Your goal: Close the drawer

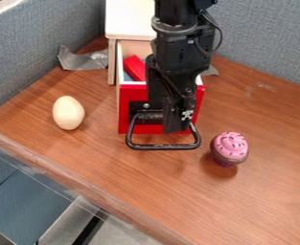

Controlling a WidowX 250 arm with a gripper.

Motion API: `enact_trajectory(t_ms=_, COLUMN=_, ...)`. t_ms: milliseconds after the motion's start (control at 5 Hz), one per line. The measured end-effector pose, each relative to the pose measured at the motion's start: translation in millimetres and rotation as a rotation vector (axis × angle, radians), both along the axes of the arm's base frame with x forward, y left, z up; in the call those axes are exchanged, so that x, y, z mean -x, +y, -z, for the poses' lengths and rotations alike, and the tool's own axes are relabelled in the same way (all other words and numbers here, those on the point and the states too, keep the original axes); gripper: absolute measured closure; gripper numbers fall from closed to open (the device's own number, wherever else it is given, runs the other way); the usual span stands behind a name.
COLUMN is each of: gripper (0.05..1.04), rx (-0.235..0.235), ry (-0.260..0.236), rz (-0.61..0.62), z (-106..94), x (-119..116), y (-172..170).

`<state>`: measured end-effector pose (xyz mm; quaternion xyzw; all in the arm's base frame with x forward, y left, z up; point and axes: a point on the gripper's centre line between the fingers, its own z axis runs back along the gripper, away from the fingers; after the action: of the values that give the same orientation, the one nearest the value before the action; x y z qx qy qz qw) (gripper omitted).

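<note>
A black gripper (177, 125) hangs at the red front of an open drawer (124, 115), pulled out from a pale-topped cabinet (130, 19) behind it. Whether the hand is released or clenched cannot be told from this angle. Wooden tabletop (264, 201) spreads forward of the gripper and off to the picture's right; toward the lower left, the table's edge cuts diagonally across. Gray-blue partitions (264, 33) rise beyond the hand, along the rear and left. The nearest neighbor is a pink-topped cupcake (230, 147), just to the gripper's lower right, while a pale egg (68, 113) stands well apart to its left. The drawer faces the camera, its black loop handle (162, 147) jutting forward below the hand. Its long axis seems to run front to back — the arm hides much of the box — and a red block (134, 68) lies inside, behind the gripper's upper left.
</note>
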<state>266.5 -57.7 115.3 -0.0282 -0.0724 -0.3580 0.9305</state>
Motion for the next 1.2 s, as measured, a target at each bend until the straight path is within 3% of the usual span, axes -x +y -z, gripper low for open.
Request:
enact_trajectory(t_ms=200, gripper=0.083, rx=-0.005, ry=0.027, rz=-0.012, z=7.6, x=2.2, y=0.6)
enact_trajectory(t_ms=600, gripper=0.083, rx=-0.047, ry=0.067, rz=-0.348, z=40.9, x=28.3, y=-14.0)
enact_trajectory(t_ms=1000, gripper=0.083, rx=-0.03, ry=0.051, rz=-0.714, z=70.8, x=39.2, y=-31.3)
enact_trajectory(t_ms=1200, gripper=0.135, rx=0.0, ry=0.007, rz=-0.8, z=90.7, x=27.0, y=-33.5)
